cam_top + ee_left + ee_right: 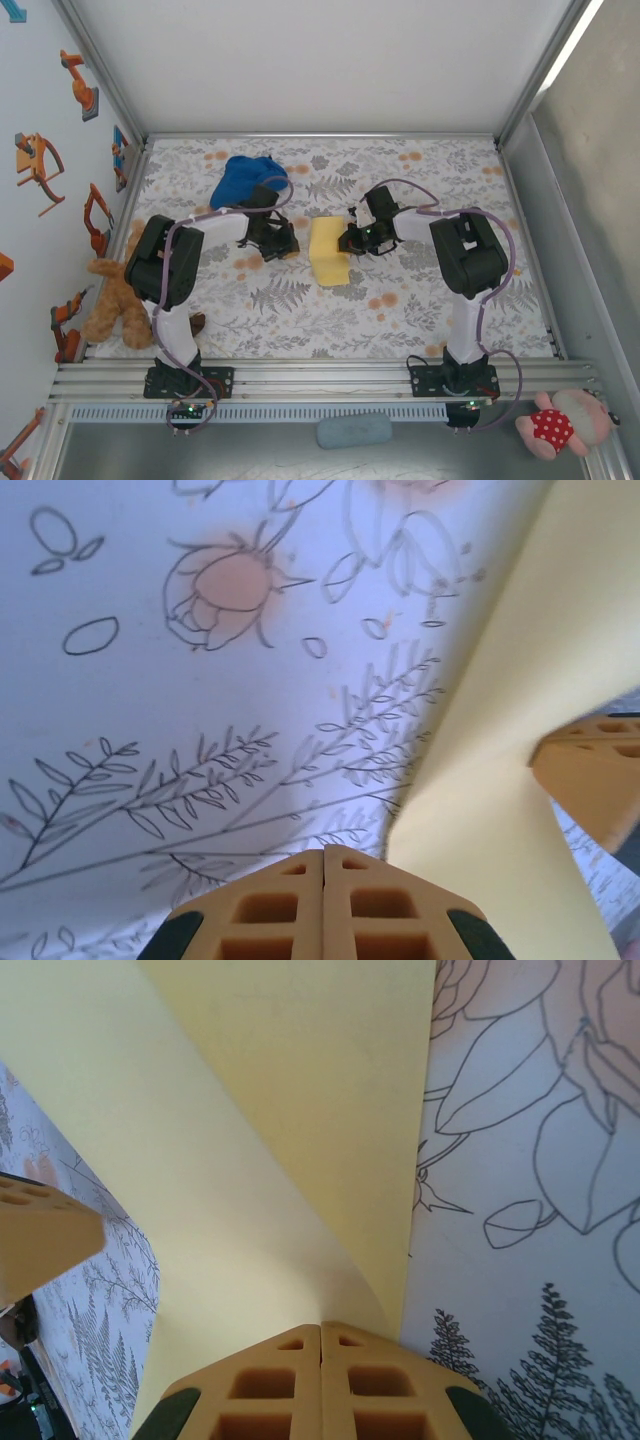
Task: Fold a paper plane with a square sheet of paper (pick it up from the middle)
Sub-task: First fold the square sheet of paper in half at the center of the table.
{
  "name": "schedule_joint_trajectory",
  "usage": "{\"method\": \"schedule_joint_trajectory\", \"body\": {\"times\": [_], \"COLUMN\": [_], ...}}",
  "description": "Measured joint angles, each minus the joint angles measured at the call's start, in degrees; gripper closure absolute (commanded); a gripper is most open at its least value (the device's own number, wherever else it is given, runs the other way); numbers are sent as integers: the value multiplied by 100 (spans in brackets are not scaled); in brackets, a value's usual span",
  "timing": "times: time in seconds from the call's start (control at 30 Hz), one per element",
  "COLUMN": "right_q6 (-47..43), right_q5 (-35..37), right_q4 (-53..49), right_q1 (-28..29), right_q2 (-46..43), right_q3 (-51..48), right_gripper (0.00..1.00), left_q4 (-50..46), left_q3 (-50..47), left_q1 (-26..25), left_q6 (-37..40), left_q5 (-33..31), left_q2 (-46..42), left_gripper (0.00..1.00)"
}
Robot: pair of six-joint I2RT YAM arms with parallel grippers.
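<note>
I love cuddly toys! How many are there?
2. A brown teddy lies at the table's left edge; a pink, red-spotted doll lies beyond its near right corner. Others may be hidden.

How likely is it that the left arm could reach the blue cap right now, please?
Probably yes: the blue cap lies close beyond the left gripper, with nothing between them, though its shut jaws would need opening first.
</note>
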Motion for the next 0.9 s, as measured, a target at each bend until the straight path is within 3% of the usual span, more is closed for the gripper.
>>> {"method": "schedule_joint_trajectory", "body": {"times": [0.2,0.4,0.6,0.9], "right_q6": [-48,-76,-96,-101], "right_q5": [-2,-2,-4,-7], "right_q4": [-17,-20,-17,-26], "right_q1": [2,2,2,2], "right_q2": [9,9,11,13], "right_q3": [11,13,13,17], "right_gripper": [100,100,100,100], "left_q4": [293,758,874,1054], "left_q3": [367,651,634,179], "left_q1": [-374,-579,-415,179], "left_q6": [-133,-306,-387,-249], "left_q5": [76,374,461,601], "left_q2": [-9,538,949,702], "left_gripper": [93,93,93,94]}}
